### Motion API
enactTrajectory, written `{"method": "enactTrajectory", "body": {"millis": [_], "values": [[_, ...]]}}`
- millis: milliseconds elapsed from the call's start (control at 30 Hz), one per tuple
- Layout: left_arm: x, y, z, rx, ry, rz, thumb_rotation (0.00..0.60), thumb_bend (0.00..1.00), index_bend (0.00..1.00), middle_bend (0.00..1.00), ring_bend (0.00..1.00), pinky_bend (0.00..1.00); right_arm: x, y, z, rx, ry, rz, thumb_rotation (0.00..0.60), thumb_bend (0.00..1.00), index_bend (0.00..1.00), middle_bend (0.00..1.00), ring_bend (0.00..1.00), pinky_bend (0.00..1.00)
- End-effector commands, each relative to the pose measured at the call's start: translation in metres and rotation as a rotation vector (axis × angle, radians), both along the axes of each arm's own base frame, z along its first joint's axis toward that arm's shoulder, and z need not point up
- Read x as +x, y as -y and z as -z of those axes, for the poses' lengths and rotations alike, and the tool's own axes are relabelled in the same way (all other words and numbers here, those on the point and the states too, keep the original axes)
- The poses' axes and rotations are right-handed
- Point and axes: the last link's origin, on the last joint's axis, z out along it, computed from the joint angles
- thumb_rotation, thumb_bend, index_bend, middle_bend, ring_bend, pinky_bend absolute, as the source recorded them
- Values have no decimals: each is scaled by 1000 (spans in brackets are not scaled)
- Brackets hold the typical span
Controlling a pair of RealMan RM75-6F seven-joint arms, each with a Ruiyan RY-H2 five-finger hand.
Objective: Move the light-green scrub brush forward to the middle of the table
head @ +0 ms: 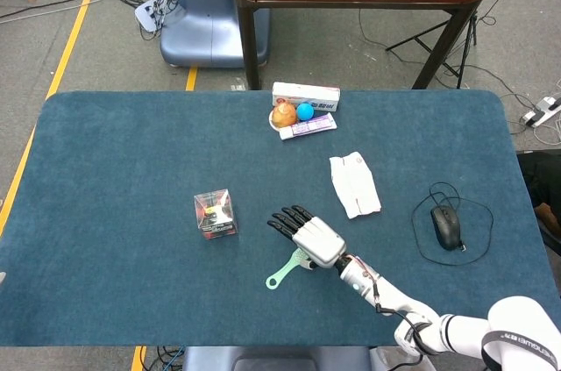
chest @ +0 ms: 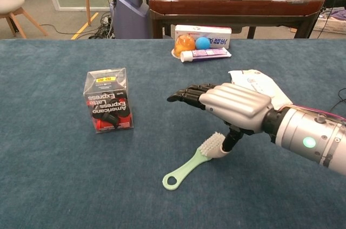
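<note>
Scrub brush (chest: 193, 162): light green, flat on blue table (head: 105, 213), near front edge, right of clear box (chest: 108, 100). Right hand (chest: 230, 107): over bristle end, fingers stretched forward, thumb touching brush head; not gripping. Left hand: out of view.

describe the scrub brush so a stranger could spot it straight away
On the dark blue table, look under the silver right hand at the near middle. The light-green plastic scrub brush lies there: white bristles, ring-ended handle, the only green thing.
</note>
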Motion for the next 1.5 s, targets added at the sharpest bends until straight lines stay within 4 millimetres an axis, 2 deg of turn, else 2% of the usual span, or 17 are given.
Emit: {"method": "enactTrajectory", "body": {"millis": [33, 1033, 1500], "values": [[0, 0, 0, -3, -2, -1, 600, 112, 560, 453, 296, 502, 0, 1, -1, 2, -2, 4, 600, 0, 0, 54, 14, 105], [-6, 2, 0, -8, -5, -25, 600, 113, 567, 453, 296, 502, -4, 19, -4, 30, -54, 86, 600, 0, 0, 54, 14, 105], [-7, 1, 0, -10, -6, -24, 600, 113, 569, 453, 296, 502, -5, 35, -9, -22, -74, 115, 600, 0, 0, 55, 15, 105]]}}
